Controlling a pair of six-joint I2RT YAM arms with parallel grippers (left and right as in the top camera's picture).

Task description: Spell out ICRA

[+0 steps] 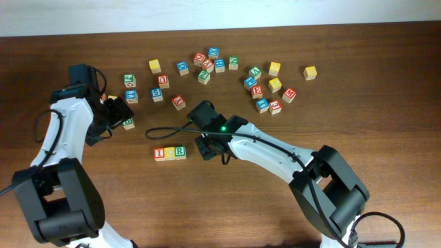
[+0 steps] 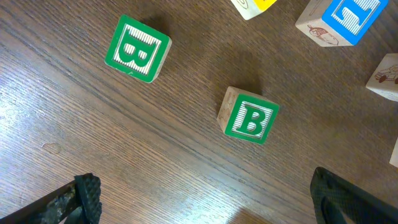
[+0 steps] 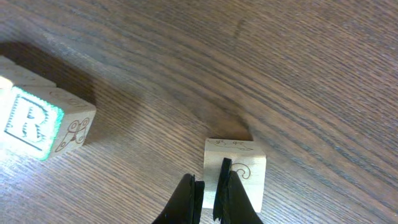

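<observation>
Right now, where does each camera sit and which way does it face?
Overhead: above the table, facing down; both arms, left gripper and right gripper show.
Left wrist: on the left arm, facing down at two B cubes; open fingers show.
Right wrist: on the right arm, facing down at the R cube; shut fingers show.
Overhead and right wrist share the R cube.

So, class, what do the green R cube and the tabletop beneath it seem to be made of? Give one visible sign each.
Small pale cube with a green R face: probably bare light wood, matt; fine grain shows on its side, the letter face looks painted.
Dark brown tabletop: wood or wood-look laminate, streaky grain, slight sheen; cannot tell which.
</observation>
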